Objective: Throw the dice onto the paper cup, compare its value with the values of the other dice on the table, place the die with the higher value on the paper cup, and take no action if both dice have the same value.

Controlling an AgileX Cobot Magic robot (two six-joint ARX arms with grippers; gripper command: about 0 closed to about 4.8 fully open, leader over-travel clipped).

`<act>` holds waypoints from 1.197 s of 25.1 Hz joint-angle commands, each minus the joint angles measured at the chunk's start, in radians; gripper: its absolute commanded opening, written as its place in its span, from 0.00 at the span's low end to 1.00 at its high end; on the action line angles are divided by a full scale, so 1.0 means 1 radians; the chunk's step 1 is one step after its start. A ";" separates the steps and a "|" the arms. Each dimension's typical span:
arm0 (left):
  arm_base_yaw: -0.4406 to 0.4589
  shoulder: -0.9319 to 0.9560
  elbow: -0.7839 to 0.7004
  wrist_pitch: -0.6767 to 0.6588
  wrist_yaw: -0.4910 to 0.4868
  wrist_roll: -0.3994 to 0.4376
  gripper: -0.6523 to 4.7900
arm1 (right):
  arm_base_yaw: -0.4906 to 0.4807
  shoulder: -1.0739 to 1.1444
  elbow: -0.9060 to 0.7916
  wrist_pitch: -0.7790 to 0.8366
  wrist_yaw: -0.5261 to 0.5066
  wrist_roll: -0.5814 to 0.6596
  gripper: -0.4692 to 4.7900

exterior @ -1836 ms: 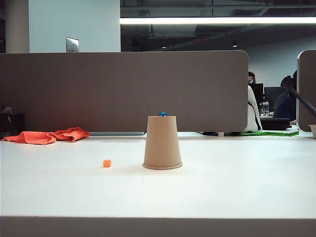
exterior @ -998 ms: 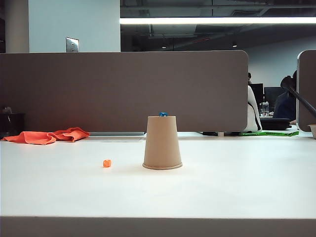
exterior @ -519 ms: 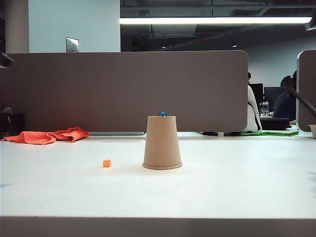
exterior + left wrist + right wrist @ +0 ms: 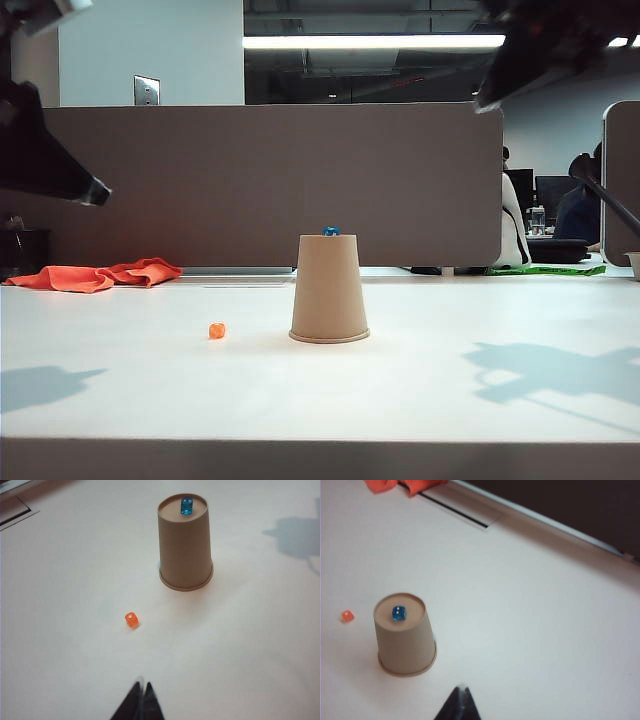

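Left wrist view: blue die (image 4: pixel 186 505) sits atop the upturned paper cup (image 4: pixel 185 547), well beyond the closed left gripper (image 4: pixel 141 686); orange die (image 4: pixel 131 620) lies between. Right gripper (image 4: pixel 463 690) closed, empty, well above the desk (image 4: pixel 450 400).

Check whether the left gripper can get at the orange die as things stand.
Probably yes: the left gripper, shut, hangs above bare table, the orange die sits alone ahead of it, apart from the paper cup.
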 commanded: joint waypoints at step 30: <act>0.003 0.146 0.004 0.193 -0.020 -0.173 0.11 | 0.100 0.563 0.468 -0.041 -0.092 0.145 0.09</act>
